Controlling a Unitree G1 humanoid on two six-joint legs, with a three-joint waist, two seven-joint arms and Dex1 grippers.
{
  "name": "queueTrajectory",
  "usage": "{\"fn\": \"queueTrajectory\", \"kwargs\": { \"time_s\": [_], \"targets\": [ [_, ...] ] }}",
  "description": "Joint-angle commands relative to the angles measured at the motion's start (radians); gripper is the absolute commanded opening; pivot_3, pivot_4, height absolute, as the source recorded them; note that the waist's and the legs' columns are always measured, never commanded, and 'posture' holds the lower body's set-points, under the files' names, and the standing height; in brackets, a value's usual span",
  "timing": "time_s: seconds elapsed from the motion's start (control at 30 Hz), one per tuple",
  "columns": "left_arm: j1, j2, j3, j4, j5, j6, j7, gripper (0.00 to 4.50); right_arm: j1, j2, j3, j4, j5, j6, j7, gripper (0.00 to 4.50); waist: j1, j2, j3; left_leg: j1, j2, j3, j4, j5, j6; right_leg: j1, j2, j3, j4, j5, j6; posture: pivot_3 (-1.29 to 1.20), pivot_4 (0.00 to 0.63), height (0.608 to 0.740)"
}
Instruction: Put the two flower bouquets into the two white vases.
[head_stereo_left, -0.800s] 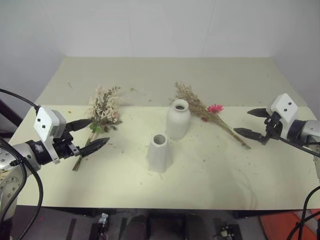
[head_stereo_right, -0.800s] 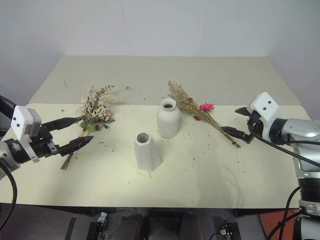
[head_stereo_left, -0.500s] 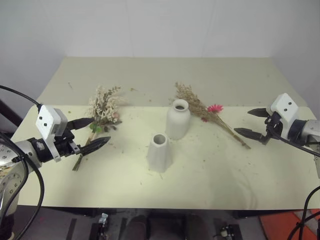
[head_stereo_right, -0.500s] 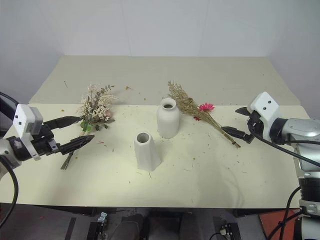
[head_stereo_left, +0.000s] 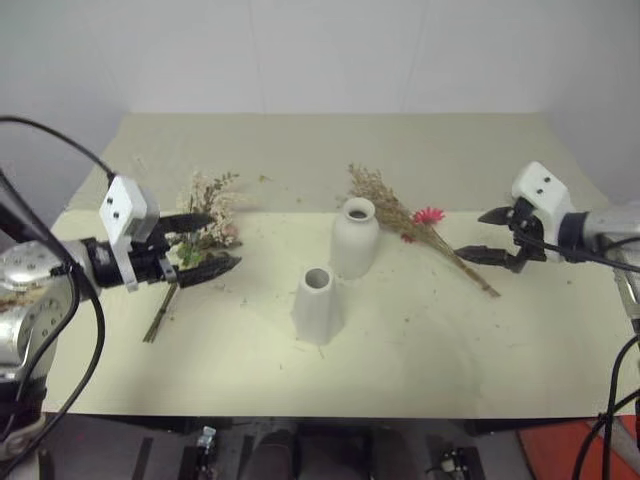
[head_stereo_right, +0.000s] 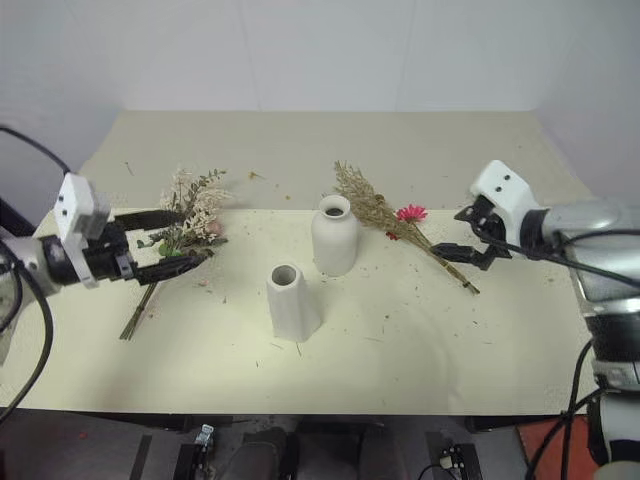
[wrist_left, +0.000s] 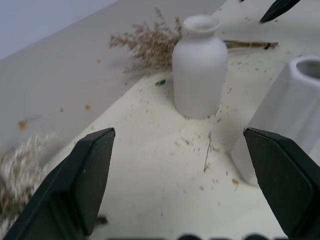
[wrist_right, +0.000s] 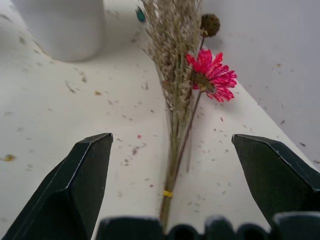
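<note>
The fuller cream bouquet (head_stereo_left: 208, 200) lies at the table's left, its stems (head_stereo_left: 160, 312) pointing towards me. My left gripper (head_stereo_left: 222, 240) is open, its fingers well above the bunch. The slim tan bouquet (head_stereo_left: 395, 212) with a magenta daisy (wrist_right: 212, 70) lies right of the bottle-shaped vase (head_stereo_left: 356, 238). My right gripper (head_stereo_left: 470, 234) is open just short of its stem ends (wrist_right: 174, 155), which line up between the fingers. The tapered vase (head_stereo_left: 318, 305) stands upright in front of the bottle vase.
Both vases and the bouquets rest on the near cream table top (head_stereo_left: 420, 350); a second table top (head_stereo_left: 330, 150) adjoins it behind. Dried crumbs are scattered over the surface. A white wall rises behind.
My left gripper has swung right and forward, from above the cream bouquet's stems to its leafy part. My right gripper has moved left, closer to the tan bouquet's stems. Both stay open.
</note>
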Motion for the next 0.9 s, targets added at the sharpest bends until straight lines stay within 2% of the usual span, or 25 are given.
{"fn": "queueTrajectory", "kwargs": {
  "time_s": [0.03, 0.23, 0.5, 0.6, 0.7, 0.77, 0.8, 0.9],
  "targets": [
    [-0.065, 0.012, -0.02, 0.025, -0.011, 0.012, -0.039, 4.49, -0.083, 0.031, 0.078, 0.118, -0.081, -0.009, 0.023, 4.5, -0.002, 0.0, 0.0, -0.001, 0.0, 0.0, 0.0, 0.0, 0.0, -0.001, 0.0, 0.0, 0.0, 0.0, 0.0, 0.0, 0.15, 0.74],
    [-0.091, 0.019, -0.034, 0.035, -0.01, 0.02, -0.083, 4.49, -0.212, 0.123, 0.169, 0.343, -0.174, -0.071, 0.053, 4.5, -0.014, 0.0, 0.0, -0.004, 0.0, 0.001, 0.0, 0.002, -0.002, -0.004, 0.0, 0.001, 0.001, 0.0, 0.0, 0.0, 0.15, 0.74],
    [-0.113, 0.025, -0.002, 0.03, -0.031, 0.049, -0.088, 4.49, -0.348, 0.242, 0.22, 0.668, -0.278, -0.238, 0.059, 4.5, -0.025, 0.0, 0.0, -0.003, 0.0, 0.001, 0.0, 0.002, -0.003, -0.004, 0.001, 0.001, 0.002, 0.0, 0.0, 0.0, 0.15, 0.74],
    [-0.135, 0.025, 0.015, 0.037, -0.051, 0.062, -0.092, 4.5, -0.383, 0.287, 0.219, 0.777, -0.317, -0.285, 0.025, 3.93, -0.027, 0.0, 0.0, -0.003, 0.001, 0.001, 0.0, 0.002, -0.004, -0.004, 0.001, 0.002, 0.002, 0.0, 0.0, 0.0, 0.15, 0.74],
    [-0.148, 0.032, 0.024, 0.039, -0.065, 0.077, -0.093, 4.5, -0.406, 0.309, 0.211, 0.849, -0.338, -0.325, 0.011, 2.96, -0.027, 0.0, 0.0, -0.003, 0.0, 0.001, 0.0, 0.004, -0.006, -0.004, 0.001, 0.002, 0.002, 0.0, 0.0, 0.0, 0.15, 0.74],
    [-0.147, 0.036, 0.025, 0.036, -0.064, 0.079, -0.097, 4.5, -0.417, 0.317, 0.206, 0.879, -0.347, -0.344, 0.008, 2.09, -0.027, 0.0, 0.0, -0.003, 0.0, 0.001, 0.001, 0.005, -0.008, -0.004, 0.001, 0.002, 0.002, 0.0, 0.0, 0.0, 0.15, 0.74],
    [-0.146, 0.037, 0.025, 0.036, -0.063, 0.079, -0.097, 4.5, -0.422, 0.32, 0.203, 0.89, -0.349, -0.35, 0.006, 1.92, -0.027, 0.0, 0.0, -0.003, 0.0, 0.001, 0.0, 0.006, -0.009, -0.004, 0.001, 0.002, 0.002, 0.0, 0.0, 0.0, 0.15, 0.74],
    [-0.141, 0.035, 0.026, 0.032, -0.063, 0.08, -0.097, 4.5, -0.433, 0.327, 0.183, 0.909, -0.344, -0.347, -0.004, 0.89, -0.027, 0.0, 0.0, -0.003, 0.0, 0.001, 0.0, 0.006, -0.01, -0.004, 0.001, 0.002, 0.002, 0.0, 0.0, 0.0, 0.15, 0.74]
  ]
}}
